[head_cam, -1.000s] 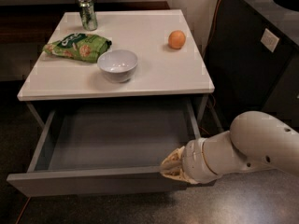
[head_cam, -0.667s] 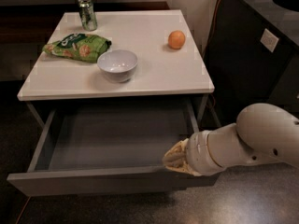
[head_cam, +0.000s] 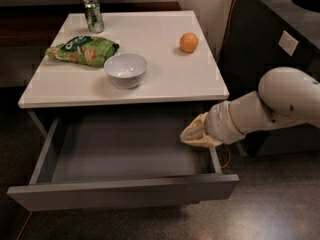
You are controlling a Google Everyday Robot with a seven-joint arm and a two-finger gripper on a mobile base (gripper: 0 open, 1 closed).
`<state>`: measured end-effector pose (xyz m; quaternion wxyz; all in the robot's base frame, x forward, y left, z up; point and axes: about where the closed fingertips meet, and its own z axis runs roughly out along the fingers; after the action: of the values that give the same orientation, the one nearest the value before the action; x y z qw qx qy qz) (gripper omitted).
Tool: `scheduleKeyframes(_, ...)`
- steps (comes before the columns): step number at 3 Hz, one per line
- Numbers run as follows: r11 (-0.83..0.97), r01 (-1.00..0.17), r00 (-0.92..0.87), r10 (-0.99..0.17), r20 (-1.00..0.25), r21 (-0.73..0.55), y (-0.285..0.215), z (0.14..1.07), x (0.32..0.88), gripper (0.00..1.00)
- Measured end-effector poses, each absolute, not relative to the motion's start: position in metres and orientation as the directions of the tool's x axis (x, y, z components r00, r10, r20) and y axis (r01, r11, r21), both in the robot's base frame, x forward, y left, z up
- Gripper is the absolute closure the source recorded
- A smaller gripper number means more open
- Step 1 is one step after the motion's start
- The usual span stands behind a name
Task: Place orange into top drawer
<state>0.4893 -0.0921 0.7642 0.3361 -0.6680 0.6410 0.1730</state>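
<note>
Orange-skinned, matte and round, the orange (head_cam: 188, 42) lies far on the worktop (head_cam: 165, 76), beyond my hand (head_cam: 196, 133) at the right of the top drawer (head_cam: 125, 193); its grip I can't make out.

The end effector (head_cam: 196, 134) is tan, on a white arm (head_cam: 280, 101), at the right wall of the top drawer (head_cam: 125, 196), which is plain grey. Above the end effector, the orange (head_cam: 188, 42) is matte orange on the white counter (head_cam: 170, 79). Farther left: white bowl (head_cam: 126, 69), green printed bag (head_cam: 82, 50), green-and-silver can (head_cam: 93, 15).
</note>
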Motion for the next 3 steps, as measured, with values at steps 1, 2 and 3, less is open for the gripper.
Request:
scheduleKeyframes(1,0.049,-0.967,0.14,-0.716,-0.684,-0.249,-0.095,0.792,0.52,0.14)
scheduleKeyframes(2,0.057,-0.957,0.165,-0.702,-0.693,-0.286,-0.097,0.83,0.542,0.0)
scheduleKeyframes(3,0.063,-0.954,0.172,-0.689,-0.704,-0.294,-0.096,0.86,0.563,0.0)
